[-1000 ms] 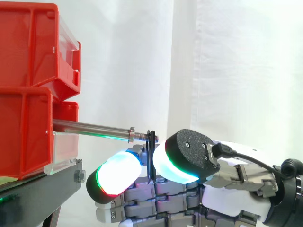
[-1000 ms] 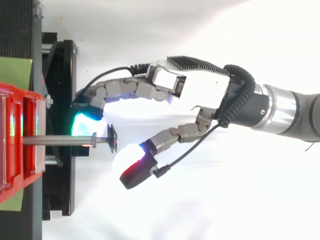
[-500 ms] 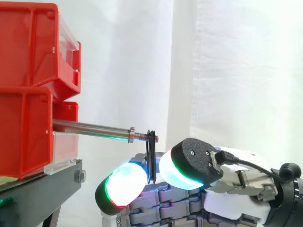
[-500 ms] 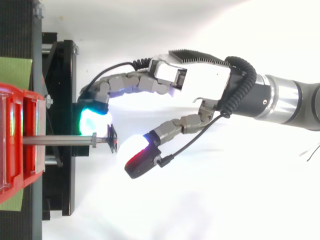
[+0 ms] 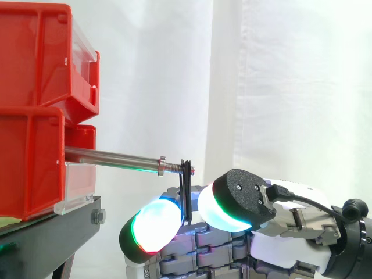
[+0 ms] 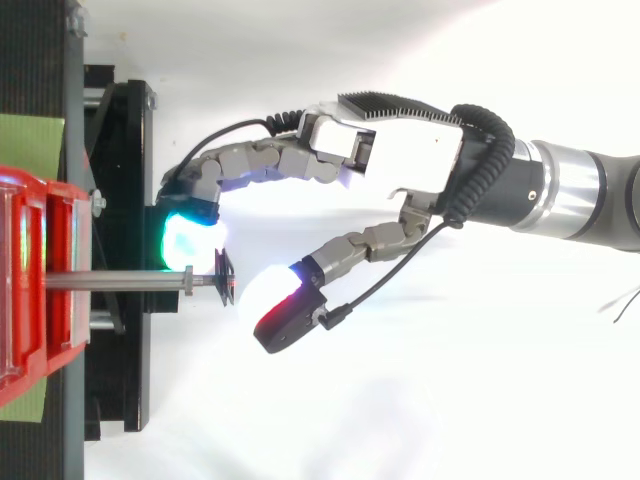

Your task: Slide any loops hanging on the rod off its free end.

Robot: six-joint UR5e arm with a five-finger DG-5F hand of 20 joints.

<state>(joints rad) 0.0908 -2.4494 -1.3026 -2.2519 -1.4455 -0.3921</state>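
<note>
Side view shows the rod (image 5: pixel 113 156) jutting from the lower of the red bins (image 5: pixel 35 70). A thin black loop (image 5: pixel 185 185) hangs on the threaded tip at its free end, just past a small nut (image 5: pixel 161 158). The loop's lower end sinks out of sight against the hand (image 6: pixel 405 160), which sits just below the rod's tip and is cut off by the bottom edge. Top view has the loop edge-on, a mere sliver. The hand's glow washes out any contact, so I cannot tell whether the hand grasps the loop.
</note>
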